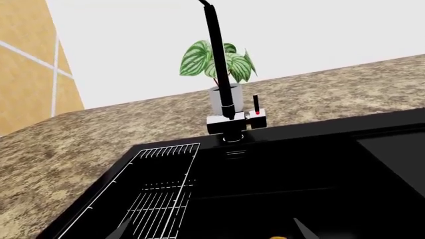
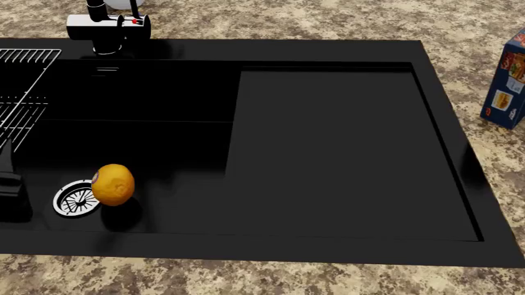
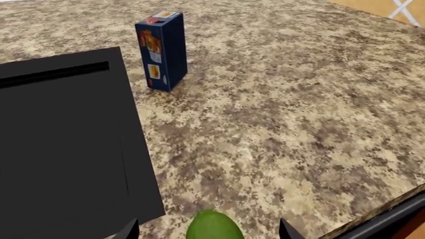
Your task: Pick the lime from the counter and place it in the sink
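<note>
The small green oval lime (image 3: 212, 225) rests on the speckled granite tabletop (image 3: 285, 114), beside the matte black rectangular sink (image 3: 59, 149). The right gripper's fingers (image 3: 287, 230) are spread either side of it. The left gripper's fingers (image 1: 304, 230) are spread above the basin.

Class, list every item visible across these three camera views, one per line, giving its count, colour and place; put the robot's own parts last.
lime: 1, green, on the counter between the right gripper's fingertips
counter: 1, speckled beige-brown, around the sink
sink: 1, matte black, set in the counter
orange fruit: 1, in the basin by the drain
drain: 1, metal, basin floor
wire rack: 1, pale metal, over the basin
faucet: 1, black, behind the sink
potted plant: 1, green-striped, behind the faucet
box: 1, blue, upright on the counter
right gripper: 1, black, open
left gripper: 1, black, open, over the basin
</note>
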You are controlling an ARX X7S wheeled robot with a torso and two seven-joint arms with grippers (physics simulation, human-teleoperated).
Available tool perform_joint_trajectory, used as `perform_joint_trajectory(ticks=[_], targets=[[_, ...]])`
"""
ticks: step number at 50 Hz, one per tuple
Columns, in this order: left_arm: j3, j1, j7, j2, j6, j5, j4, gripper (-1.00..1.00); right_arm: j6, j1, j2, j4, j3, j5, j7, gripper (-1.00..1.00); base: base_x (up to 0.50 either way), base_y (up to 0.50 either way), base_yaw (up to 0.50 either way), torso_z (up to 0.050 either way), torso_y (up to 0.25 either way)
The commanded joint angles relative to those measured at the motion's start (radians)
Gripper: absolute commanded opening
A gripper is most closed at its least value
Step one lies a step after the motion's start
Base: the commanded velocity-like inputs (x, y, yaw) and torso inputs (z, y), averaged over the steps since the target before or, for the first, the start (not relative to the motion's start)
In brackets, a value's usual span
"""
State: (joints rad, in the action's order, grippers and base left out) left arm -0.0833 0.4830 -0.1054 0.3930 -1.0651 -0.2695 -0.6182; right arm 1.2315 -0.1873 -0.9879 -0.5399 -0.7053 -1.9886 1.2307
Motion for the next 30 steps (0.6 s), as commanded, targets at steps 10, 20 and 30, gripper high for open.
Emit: perform_joint_trajectory(ticks=[10, 20, 30], targets=[[0.002, -0.012, -0.004, 0.003, 0.013, -0.002, 0.010, 1.00, 0.029, 0.018, 0.073, 0.048, 0.009, 0.158, -0.114, 1.00, 0.00, 0.00, 0.00, 0.000, 0.000], [0.000, -0.012, -0.004, 0.005, 0.015, -0.006, 0.011, 1.00, 0.034, 0.051, 0.110, 0.042, 0.000, 0.193, -0.141, 1.00, 0.00, 0.00, 0.00, 0.000, 0.000], [0.007, -0.015, -0.004, 0.002, 0.024, -0.009, 0.020, 1.00, 0.037, 0.062, 0.146, 0.056, 0.020, 0.271, -0.209, 1.00, 0.00, 0.00, 0.00, 0.000, 0.000]])
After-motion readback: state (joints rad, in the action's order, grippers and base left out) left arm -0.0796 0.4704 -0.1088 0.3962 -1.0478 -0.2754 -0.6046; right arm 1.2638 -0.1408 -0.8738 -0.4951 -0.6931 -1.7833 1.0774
